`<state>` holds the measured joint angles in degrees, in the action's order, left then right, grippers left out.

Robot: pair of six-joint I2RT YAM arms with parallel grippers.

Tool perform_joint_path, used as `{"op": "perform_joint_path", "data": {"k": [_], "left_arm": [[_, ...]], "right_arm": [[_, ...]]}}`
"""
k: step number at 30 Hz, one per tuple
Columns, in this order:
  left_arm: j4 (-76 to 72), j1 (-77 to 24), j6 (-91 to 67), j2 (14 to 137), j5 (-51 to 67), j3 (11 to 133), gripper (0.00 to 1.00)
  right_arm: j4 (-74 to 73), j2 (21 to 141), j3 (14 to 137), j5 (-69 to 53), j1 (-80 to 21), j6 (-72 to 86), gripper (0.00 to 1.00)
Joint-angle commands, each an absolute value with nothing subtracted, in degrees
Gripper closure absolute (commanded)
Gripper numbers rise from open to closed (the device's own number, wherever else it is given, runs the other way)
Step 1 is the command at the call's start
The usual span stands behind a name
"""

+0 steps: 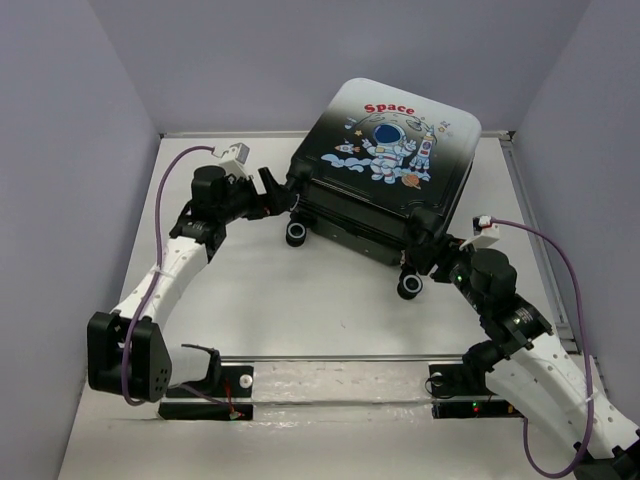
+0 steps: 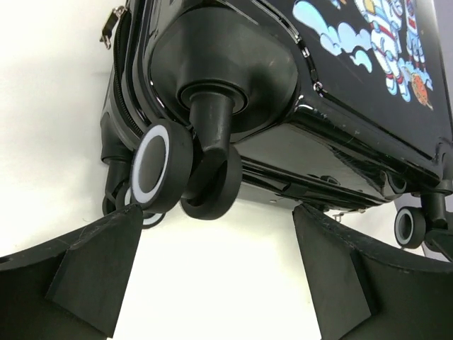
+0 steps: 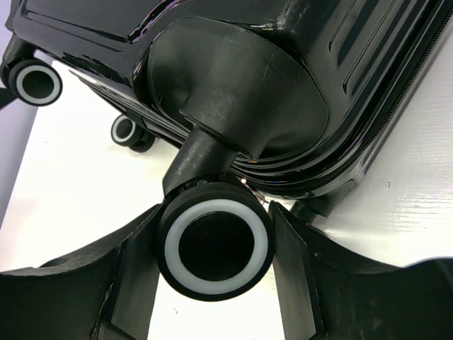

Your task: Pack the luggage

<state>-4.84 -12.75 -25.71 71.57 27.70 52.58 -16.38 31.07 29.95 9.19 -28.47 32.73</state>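
The luggage (image 1: 390,160) lies closed on the white table at the back middle, astronaut print and red "Space" facing up. My left gripper (image 1: 268,190) is open at its left corner; in the left wrist view the gripper (image 2: 218,223) sits just short of a black wheel (image 2: 159,166) under the shell (image 2: 340,106), touching nothing. My right gripper (image 1: 425,238) is at the near right corner. In the right wrist view it (image 3: 212,216) is closed on both sides of a white-ringed wheel (image 3: 216,244) below the shell (image 3: 283,71).
Purple walls enclose the table on the left, back and right. A metal rail (image 1: 330,357) runs across the near edge between the arm bases. A zipper pull (image 2: 110,28) hangs at the luggage's left side. Other wheels (image 3: 35,81) show beneath.
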Motion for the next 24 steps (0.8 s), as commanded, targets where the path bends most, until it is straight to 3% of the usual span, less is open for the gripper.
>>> {"op": "perform_joint_path", "data": {"k": [1,11,17,24], "left_arm": [[-4.04,-12.92,-24.87,74.43,29.36,55.63,0.01],[-5.18,-13.27,-24.87,78.75,30.14,58.97,0.05],[-5.10,-15.73,-24.87,81.38,28.83,62.05,0.20],[-2.38,-16.44,-23.21,83.15,25.93,62.31,0.23]], "right_arm": [[-19.95,31.47,28.57,7.82,-28.04,30.41,0.93],[-18.99,32.25,28.13,7.03,-28.04,30.85,0.93],[-18.63,32.61,27.51,5.63,-28.04,31.55,0.93],[-18.63,32.87,27.86,4.66,-28.04,31.55,0.90]]}}
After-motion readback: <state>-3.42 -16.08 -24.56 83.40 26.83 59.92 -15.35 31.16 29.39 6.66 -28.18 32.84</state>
